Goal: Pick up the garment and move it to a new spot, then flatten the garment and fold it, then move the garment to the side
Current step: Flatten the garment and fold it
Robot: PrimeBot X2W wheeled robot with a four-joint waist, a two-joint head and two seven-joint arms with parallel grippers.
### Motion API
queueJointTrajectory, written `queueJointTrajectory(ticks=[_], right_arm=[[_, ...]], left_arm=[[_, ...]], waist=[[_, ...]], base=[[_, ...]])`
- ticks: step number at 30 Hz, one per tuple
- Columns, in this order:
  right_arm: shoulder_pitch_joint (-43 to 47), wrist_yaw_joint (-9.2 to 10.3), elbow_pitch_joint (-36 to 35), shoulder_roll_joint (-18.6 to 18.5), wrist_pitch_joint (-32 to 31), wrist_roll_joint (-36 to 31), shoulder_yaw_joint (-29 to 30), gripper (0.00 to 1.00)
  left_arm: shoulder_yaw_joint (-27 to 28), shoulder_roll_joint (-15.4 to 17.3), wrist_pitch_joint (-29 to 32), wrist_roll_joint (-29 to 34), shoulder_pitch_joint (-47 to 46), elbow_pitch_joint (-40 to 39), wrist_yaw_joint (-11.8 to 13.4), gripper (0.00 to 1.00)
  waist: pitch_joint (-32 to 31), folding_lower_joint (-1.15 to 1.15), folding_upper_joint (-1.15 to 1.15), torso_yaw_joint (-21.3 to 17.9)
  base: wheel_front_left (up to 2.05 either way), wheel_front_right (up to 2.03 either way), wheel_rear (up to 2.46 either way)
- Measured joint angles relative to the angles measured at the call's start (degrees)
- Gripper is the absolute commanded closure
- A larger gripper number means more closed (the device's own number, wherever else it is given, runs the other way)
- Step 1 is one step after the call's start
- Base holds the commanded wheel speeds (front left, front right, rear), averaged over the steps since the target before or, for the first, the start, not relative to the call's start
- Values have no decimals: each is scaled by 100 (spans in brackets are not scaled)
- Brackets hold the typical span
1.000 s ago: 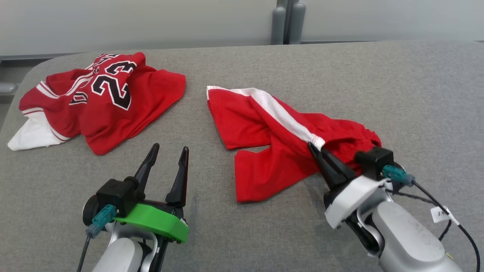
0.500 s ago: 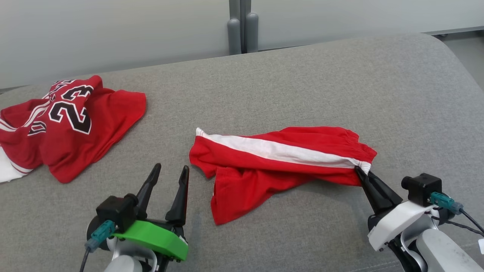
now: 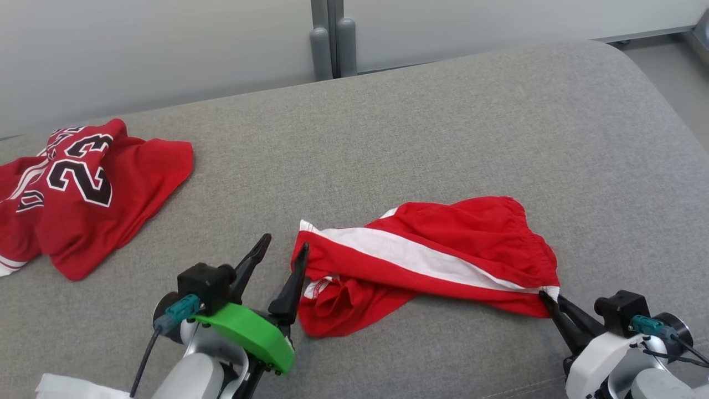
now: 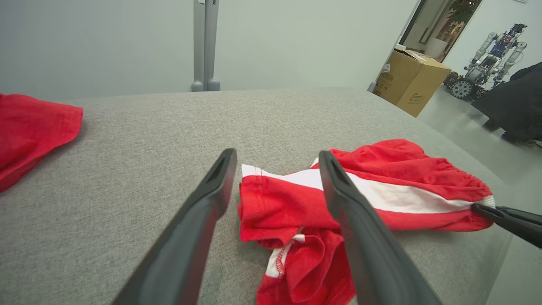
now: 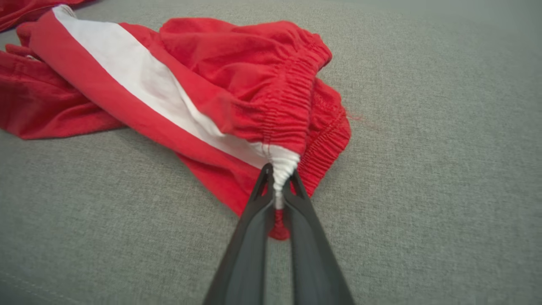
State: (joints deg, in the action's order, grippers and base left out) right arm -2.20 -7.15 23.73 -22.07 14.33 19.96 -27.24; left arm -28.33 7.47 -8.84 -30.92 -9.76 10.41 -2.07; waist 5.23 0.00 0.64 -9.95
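Two tools: right tool (image 3: 547, 296) pinches the shorts (image 3: 471, 233) at the waistband, bunched on the counter (image 3: 443, 111); left tool (image 3: 285, 243) spread beside the leg hem. Relocating seems done; flattening needs that hem gripped.

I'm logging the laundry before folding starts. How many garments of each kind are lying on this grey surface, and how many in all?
Red shorts, white side stripe: 1
Red jersey, number 23: 1
Total: 2 garments
Not counted: white scrap at the near left edge, too little of it shows to tell what it is.
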Motion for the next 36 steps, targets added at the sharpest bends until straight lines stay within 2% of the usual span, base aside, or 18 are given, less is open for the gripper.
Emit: queueJointTrajectory(ticks=[3,9,21,31,36], right_arm=[[8,0,135,-2,0,-8,-10,100],[21,0,216,11,0,-27,8,100],[9,0,264,103,0,-47,-73,100],[-125,0,258,212,0,-142,-285,100],[-254,0,242,230,1,-196,-452,100]], left_arm=[[-115,-109,96,-18,-124,18,-96,0],[-263,-268,303,-125,-207,129,-103,0],[-555,-310,1406,10,-1129,960,-69,0],[-533,-361,2298,-15,-1731,1568,170,0],[-450,-420,2476,-58,-2026,1744,333,0]], waist=[[38,0,0,-26],[70,0,0,-15],[106,0,0,103],[213,0,0,23],[298,0,0,-79]], base=[[0,0,0],[0,0,0],[0,0,0],[0,0,0],[0,0,0]])
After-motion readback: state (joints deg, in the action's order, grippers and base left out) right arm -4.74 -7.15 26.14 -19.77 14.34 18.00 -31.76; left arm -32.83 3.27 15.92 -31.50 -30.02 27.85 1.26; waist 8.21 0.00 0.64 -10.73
